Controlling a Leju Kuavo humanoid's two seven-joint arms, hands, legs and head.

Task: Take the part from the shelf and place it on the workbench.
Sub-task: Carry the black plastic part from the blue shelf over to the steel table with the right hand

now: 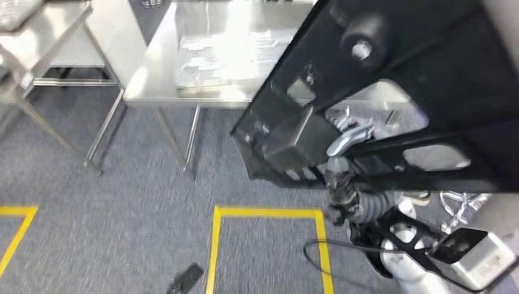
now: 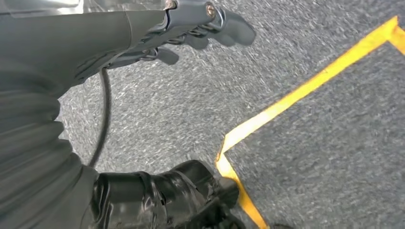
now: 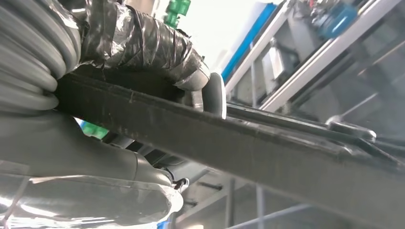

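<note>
Right robot hand (image 1: 346, 142) grips black part (image 1: 428, 79); steel workbench (image 1: 160, 73) on grey carpet (image 1: 122, 208); left robot hand (image 2: 191, 28) empty, loosely spread

The part (image 1: 422, 92) I held in my right hand (image 1: 346, 138) looked like matt black plastic or painted metal, its edge slightly rough in the right wrist view. My right hand's thumb was wrapped in glossy, crinkled black tape, and its fingers were smooth grey. The workbench (image 1: 214, 55) ahead was bright polished steel, glaring under the light. The floor (image 1: 122, 208) was coarse grey carpet marked with smooth yellow tape (image 1: 214, 245). My left hand (image 2: 191, 28) was dull grey.
</note>
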